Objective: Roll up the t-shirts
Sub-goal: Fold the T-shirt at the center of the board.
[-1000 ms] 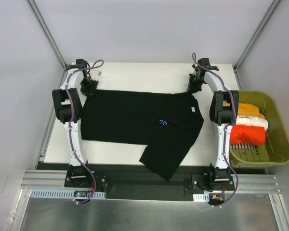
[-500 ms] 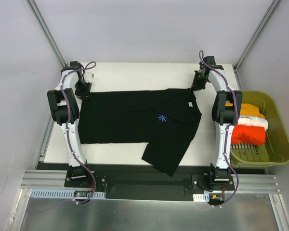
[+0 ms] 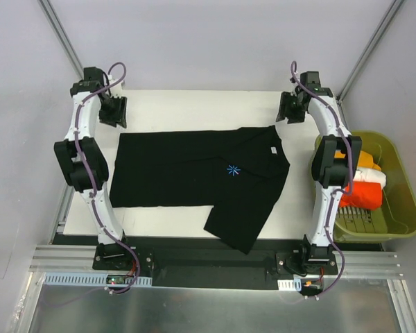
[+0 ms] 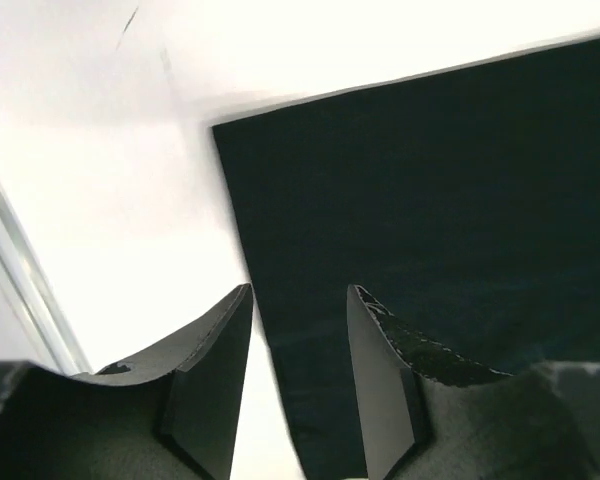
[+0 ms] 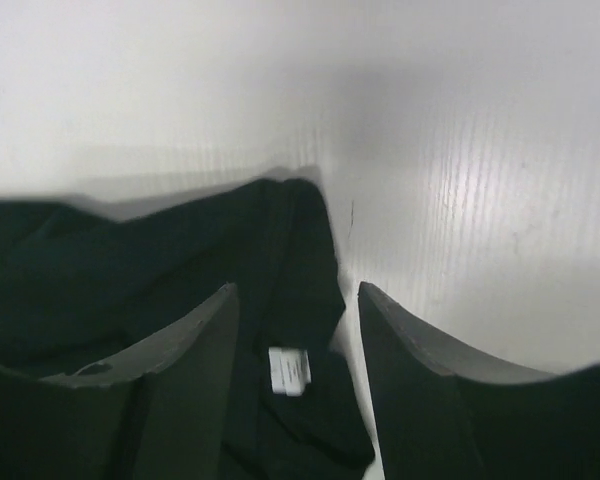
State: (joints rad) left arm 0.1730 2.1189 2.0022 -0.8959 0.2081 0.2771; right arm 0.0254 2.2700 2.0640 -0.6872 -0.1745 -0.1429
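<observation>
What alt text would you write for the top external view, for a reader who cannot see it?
A black t-shirt lies spread flat on a white table. The left gripper and right gripper hang near its two far corners, holding nothing. At the right, an olive-yellow bin holds three cloth bundles: orange, white and red-orange.

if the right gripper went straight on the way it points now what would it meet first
Most likely the large black cloth t-shirt, its edge by the small white label; the right gripper stands open above it, though depth is unclear.
</observation>
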